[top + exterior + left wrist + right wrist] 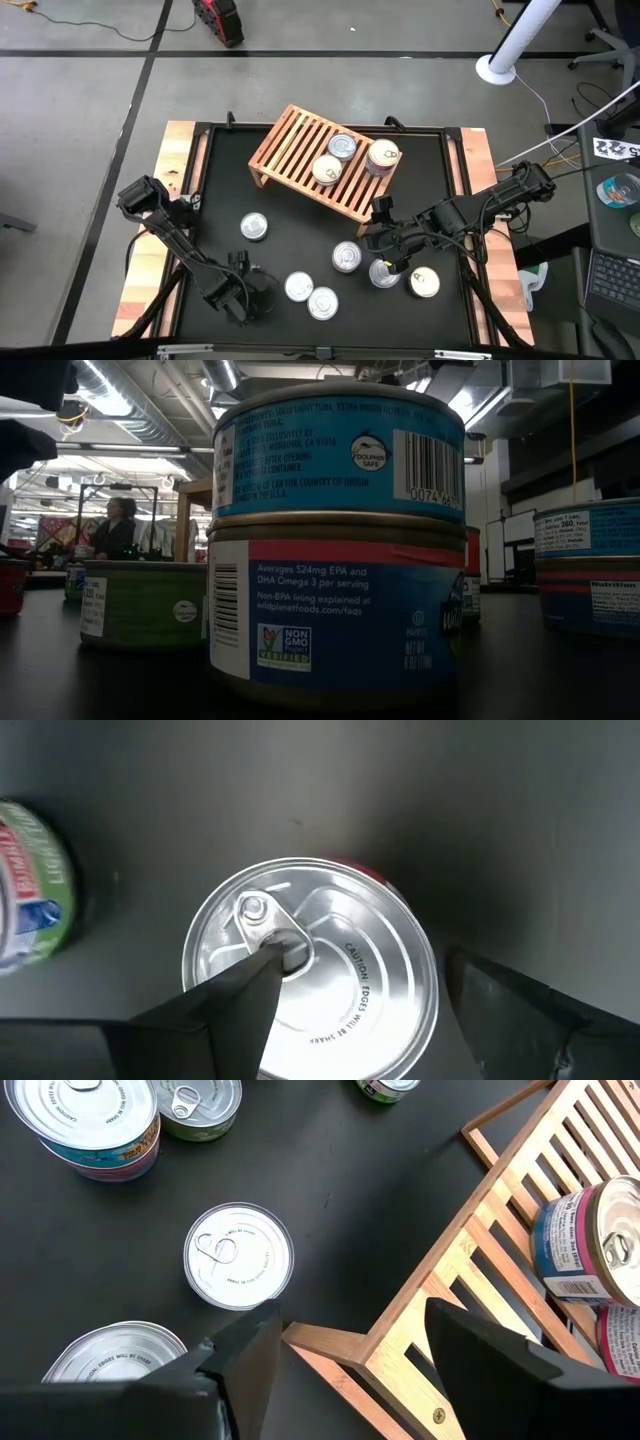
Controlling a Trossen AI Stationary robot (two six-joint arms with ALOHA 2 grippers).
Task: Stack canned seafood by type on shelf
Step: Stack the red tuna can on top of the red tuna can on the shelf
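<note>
High view: four cans [342, 146] on the shelf [300, 145], others loose on the black desk [300, 205].

Left wrist: left pincer [350, 1010] spread wide over a silver-lidded can [310, 980].

Right wrist: right pincer [345, 1345] parted, holding nothing, at the shelf's corner.

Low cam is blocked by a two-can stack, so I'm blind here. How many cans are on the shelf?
Observer: Four cans sit on the shelf, two of them stacked; three lids show from above.
Operator: Right gripper holding anything?
Observer: No. The right gripper is open and empty, beside the shelf's edge.
Operator: And the left?
Observer: The left gripper is open above a silver-lidded can on the table, not closed on it.
</note>
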